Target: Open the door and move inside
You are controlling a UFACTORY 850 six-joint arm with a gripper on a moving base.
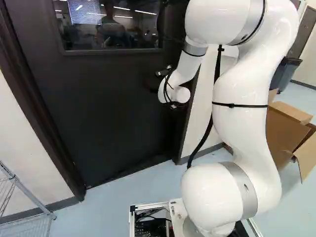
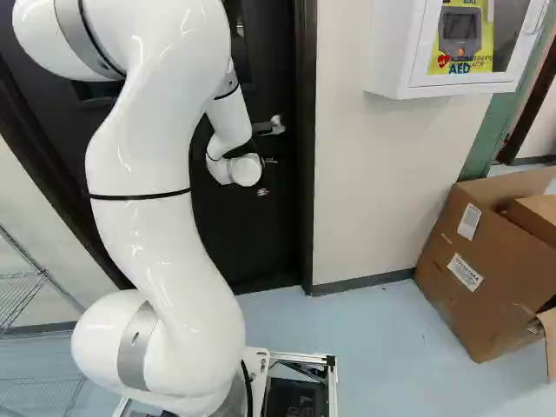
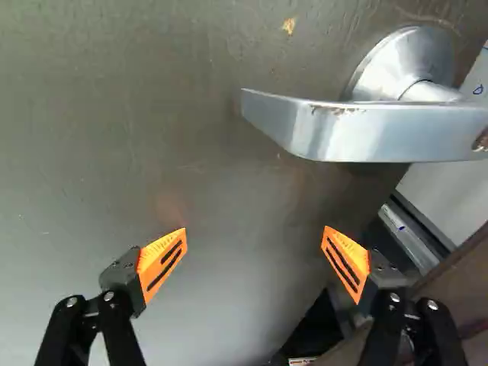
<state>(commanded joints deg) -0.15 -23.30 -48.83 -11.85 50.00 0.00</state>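
The dark door [image 1: 113, 108] stands slightly ajar in the left base view, with a window in its upper part. Against it, the black gripper [image 1: 155, 85] is hard to make out at the arm's end, fingertips hidden. A silver lever handle [image 2: 271, 126] shows near the door's right edge in the right base view. In the wrist view the gripper [image 3: 255, 259] stands open, orange pads wide apart, nothing between them. The lever handle [image 3: 366, 131] lies ahead of the fingers and off to one side, apart from both pads.
Cardboard boxes [image 2: 486, 261] stand on the floor right of the door, below a white wall cabinet [image 2: 395, 52]. A wire rack [image 1: 29, 197] is at the left, near the door frame [image 1: 37, 118]. A grey bin [image 1: 285, 74] stands farther back.
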